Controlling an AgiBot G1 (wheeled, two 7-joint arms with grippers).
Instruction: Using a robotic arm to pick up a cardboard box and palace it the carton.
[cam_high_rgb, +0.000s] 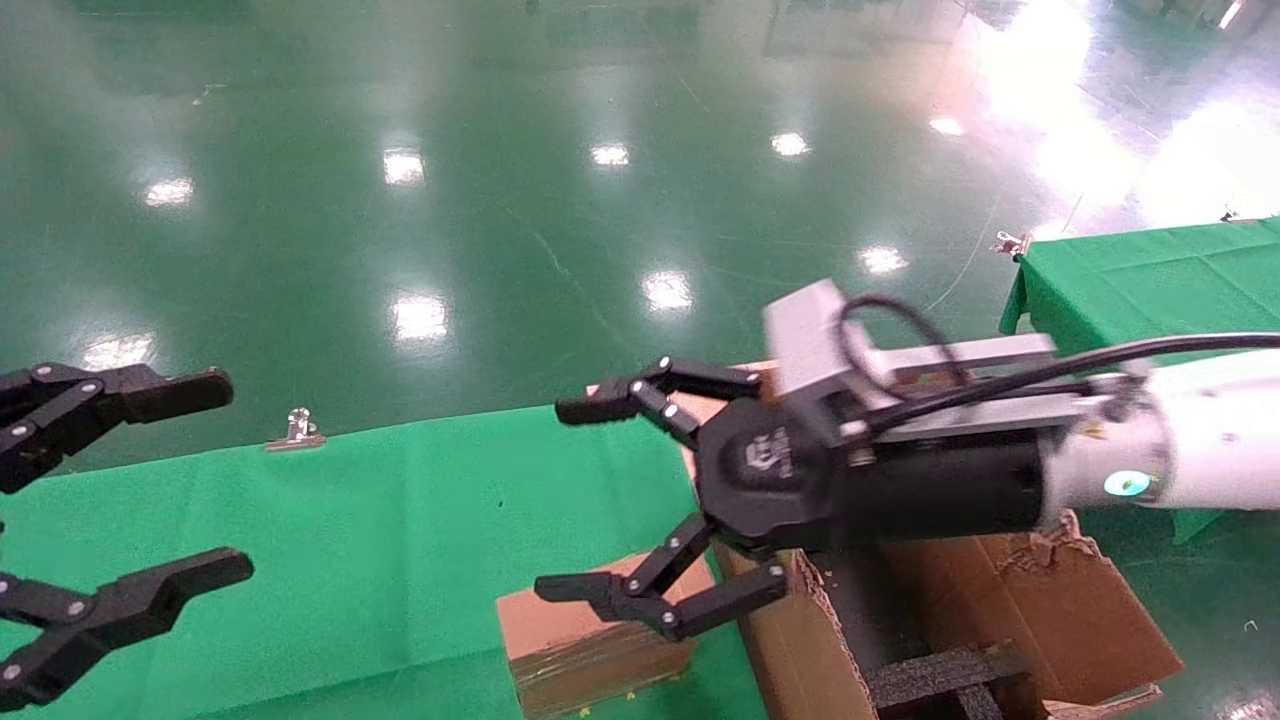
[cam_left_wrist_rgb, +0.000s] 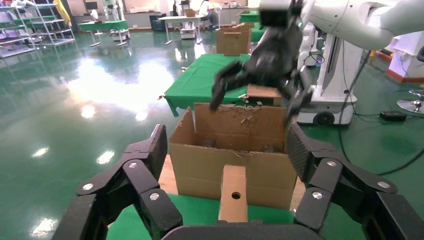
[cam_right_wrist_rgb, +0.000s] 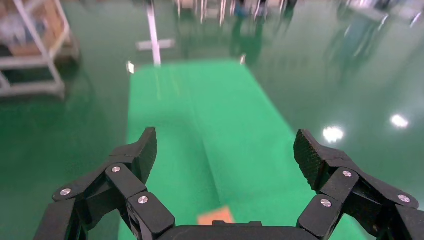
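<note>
A: How'll the cardboard box (cam_high_rgb: 590, 640) handle?

B: Prob. light and stiff, but the taped sides look glossy, so maybe slippery. Best hold is across the two narrow faces, clear of the round hole.

A: Where is it rel. to the fingers?

B: Right gripper (cam_high_rgb: 600, 500) has its fingers spread wide, empty. The box sits on the green tabletop (cam_high_rgb: 350, 520) just below the lower finger, beside the carton (cam_high_rgb: 1000, 620); contact can't be judged. Left gripper (cam_high_rgb: 130, 480) hangs open, well apart.
</note>
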